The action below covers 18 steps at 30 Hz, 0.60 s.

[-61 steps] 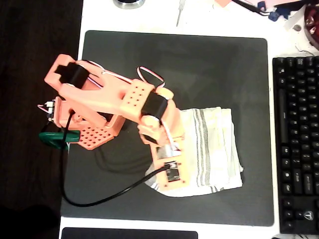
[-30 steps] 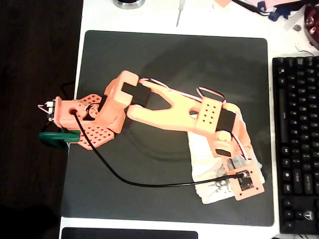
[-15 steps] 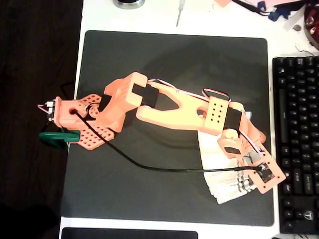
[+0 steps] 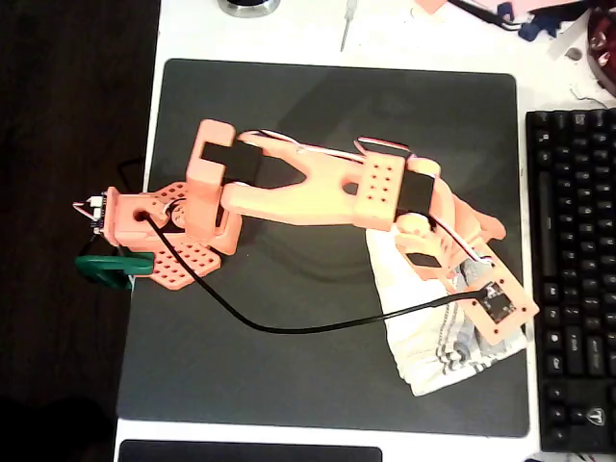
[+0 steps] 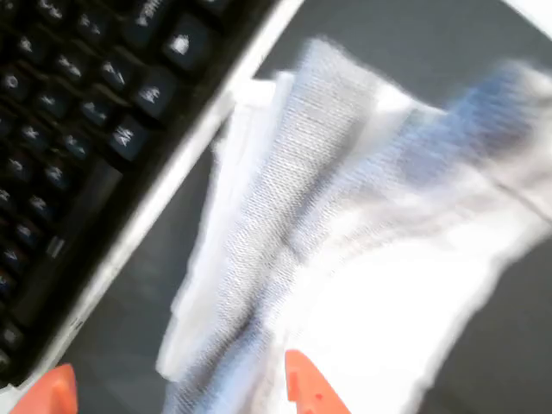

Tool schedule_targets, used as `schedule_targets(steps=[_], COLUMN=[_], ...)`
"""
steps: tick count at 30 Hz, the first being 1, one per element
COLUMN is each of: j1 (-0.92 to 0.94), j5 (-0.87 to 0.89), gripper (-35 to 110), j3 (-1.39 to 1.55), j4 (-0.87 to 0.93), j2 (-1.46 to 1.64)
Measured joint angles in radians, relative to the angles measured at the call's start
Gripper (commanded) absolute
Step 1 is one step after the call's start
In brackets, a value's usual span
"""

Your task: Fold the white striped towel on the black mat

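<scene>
Orange plastic makes up the single robot arm (image 4: 318, 188), whose base sits at the left edge of one large, matte, dark grey-black rectangular mat (image 4: 289, 106) with rounded corners. One soft white cloth towel (image 4: 433, 342) with thin grey stripes lies bunched on the lower right part of that mat, close to its right edge and near one black keyboard (image 4: 576, 279) that stands on the white table (image 4: 289, 29) just beside the mat.

From above, the towel is a crumpled, layered heap rather than a flat rectangle, its grey stripes showing near the arm's wrist. The wrist and the gripper (image 4: 481, 298) hang directly over the towel's upper right portion and hide part of it. One black cable (image 4: 269, 327) curves from the arm's base across the mat to the wrist.

At the wrist, the picture is blurred. Two orange fingertips (image 5: 306, 388) show at the bottom edge, well apart from one another, so the jaws stand wide and released. The towel's folded layers and a grey striped band (image 5: 285, 172) run between and above them; whether either tip touches the cloth cannot be told. The keyboard's keys (image 5: 78, 95) fill the upper left corner, with a strip of white table between them and the mat.
</scene>
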Motion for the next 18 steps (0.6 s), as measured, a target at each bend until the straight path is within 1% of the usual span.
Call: schedule_targets(steps=[3,7,12,18], j1=[-0.011,-0.043,-0.095,-0.164], j5=[-0.029,-0.038,-0.018,0.014], gripper=[12,7,3,1], j3=[0.003,0.066,0.101,0.078], j4=[0.069,0.107,0.018,-0.114], j2=[0.046,0.077,0.049,-0.094])
